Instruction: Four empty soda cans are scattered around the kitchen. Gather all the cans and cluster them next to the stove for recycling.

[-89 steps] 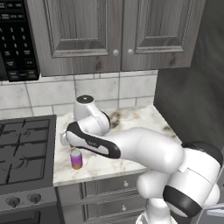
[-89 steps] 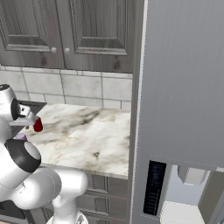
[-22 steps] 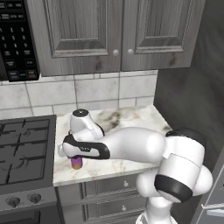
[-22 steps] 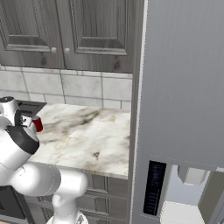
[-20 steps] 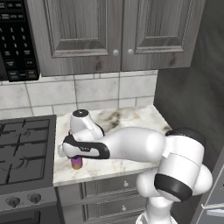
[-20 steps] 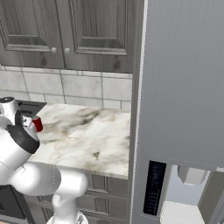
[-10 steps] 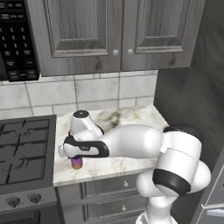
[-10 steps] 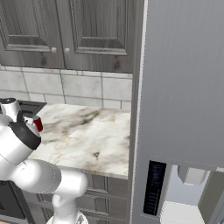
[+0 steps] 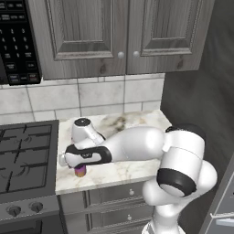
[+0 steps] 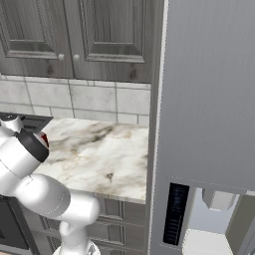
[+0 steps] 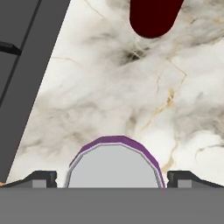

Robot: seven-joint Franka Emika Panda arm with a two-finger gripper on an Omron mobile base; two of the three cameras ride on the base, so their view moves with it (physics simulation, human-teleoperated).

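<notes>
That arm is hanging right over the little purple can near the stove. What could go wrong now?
The end effector is open with the purple can between its fingertips: lifting or turning carelessly might tip it. The can stands near the counter's front edge, so a nudge could send it off. A red can stands close beyond.

The left base view looks forward and down from behind the arm, which rises at 5 o'clock; the stove (image 9: 25,160) lies at 9 o'clock, the counter (image 9: 132,132) at centre, cabinets at 12. The right base view faces the same counter (image 10: 99,154) from the other side, arm at 8 o'clock, a tall grey fridge (image 10: 209,99) at 3 o'clock. The hand view looks close down onto the marble (image 11: 109,87), a purple can (image 11: 114,164) at 6 o'clock, a red can (image 11: 153,15) at 12, the stove's edge (image 11: 26,65) at 9.
</notes>
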